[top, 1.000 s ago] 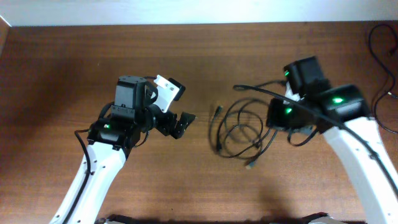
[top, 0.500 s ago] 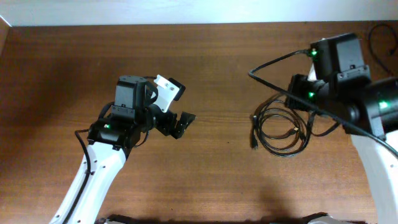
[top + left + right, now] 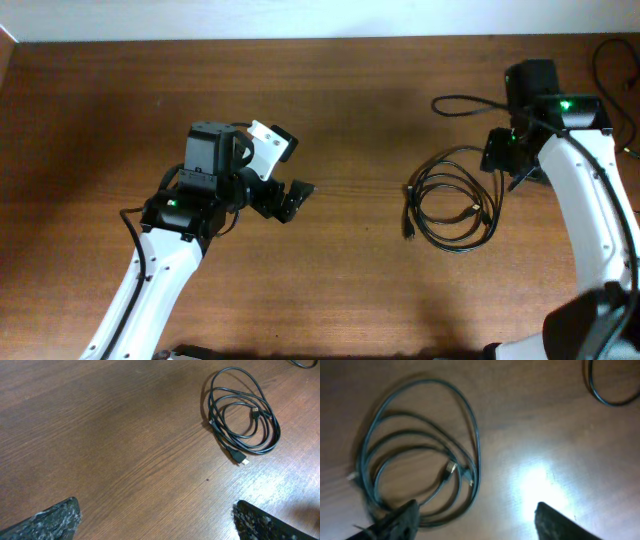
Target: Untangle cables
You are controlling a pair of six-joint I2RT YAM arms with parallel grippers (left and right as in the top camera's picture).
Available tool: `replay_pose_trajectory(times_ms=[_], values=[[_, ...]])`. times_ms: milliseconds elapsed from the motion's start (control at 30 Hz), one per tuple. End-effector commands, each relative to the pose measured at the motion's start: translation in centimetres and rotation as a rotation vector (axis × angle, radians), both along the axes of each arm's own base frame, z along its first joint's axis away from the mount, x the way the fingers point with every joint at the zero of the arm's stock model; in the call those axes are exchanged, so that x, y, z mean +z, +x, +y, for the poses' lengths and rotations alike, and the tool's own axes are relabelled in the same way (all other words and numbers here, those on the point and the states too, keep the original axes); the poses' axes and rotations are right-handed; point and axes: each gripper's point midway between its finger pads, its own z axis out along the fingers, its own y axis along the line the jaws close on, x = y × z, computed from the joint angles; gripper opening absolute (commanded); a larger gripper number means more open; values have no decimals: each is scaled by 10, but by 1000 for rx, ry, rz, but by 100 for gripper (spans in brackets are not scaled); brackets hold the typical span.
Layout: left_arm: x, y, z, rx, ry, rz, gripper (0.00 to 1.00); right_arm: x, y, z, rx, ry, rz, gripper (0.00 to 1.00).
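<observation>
The cables point(image 3: 414, 205) lie in one loose coil of several thin black loops, flat on the brown wooden table point(image 3: 350, 300); I take this coil as my mark for all places. Well apart from the coil, on its left side, the left gripper point(image 3: 291, 198) hangs over the wood. Its two fingers point(image 3: 55, 520) are spread wide, so it is released and holds nothing, and only bare table shows between them. In its wrist view the coil is far ahead, and none of the loops reach the fingers. One plug point(image 3: 239, 455) with a pale metal tip sticks out at the near left edge of the coil. A second plug point(image 3: 450, 467) lies inside the loops. At the far right edge of the coil is the right gripper point(image 3: 475, 520), its dark body plain from above with its white arm point(image 3: 590, 210) behind it. In its wrist view the jaws are also wide apart and nothing is clamped. One dark finger point(image 3: 395, 520) covers the edge of the loops in this view, and I cannot tell whether it touches them. Farther than the coil and to its right, near the table corner, another black cord point(image 3: 600, 70) lies separate from it.
</observation>
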Motion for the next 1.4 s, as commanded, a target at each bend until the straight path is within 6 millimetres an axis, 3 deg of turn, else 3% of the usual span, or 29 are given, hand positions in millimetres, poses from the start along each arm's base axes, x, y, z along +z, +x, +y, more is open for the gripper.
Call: replay_pose_trajectory(times_ms=[0, 67, 233, 367, 467, 633, 900, 967, 1033, 1233, 1300, 1367], values=[[2, 0, 0, -12, -2, -12, 99, -43, 1, -18, 99, 20, 93, 79], [2, 0, 0, -12, -2, -12, 99, -62, 6, -25, 87, 45, 108, 80], [2, 0, 0, -12, -2, -12, 99, -105, 35, -18, 83, 160, 80, 80], [2, 0, 0, -12, -2, -12, 99, -142, 38, -18, 78, 174, 138, 79], [2, 0, 0, -12, -2, -12, 99, -160, 38, -18, 76, 179, 165, 62], [2, 0, 0, -12, -2, -11, 99, -165, 43, -19, 81, 176, 154, 61], [2, 0, 0, -12, -2, -11, 99, -170, 50, -20, 83, 171, 123, 35], [2, 0, 0, -12, -2, -11, 99, -172, 49, -20, 84, 171, 127, 35], [2, 0, 0, -12, -2, -12, 99, -172, 51, -20, 83, 170, 122, 24], [2, 0, 0, -12, -2, -11, 99, -172, 53, -22, 83, 168, 111, 24], [2, 0, 0, -12, -2, -11, 99, -172, 53, -21, 103, 165, 114, 9], [2, 0, 0, -12, -2, -12, 99, -172, 52, -21, 103, 166, 118, 4]])
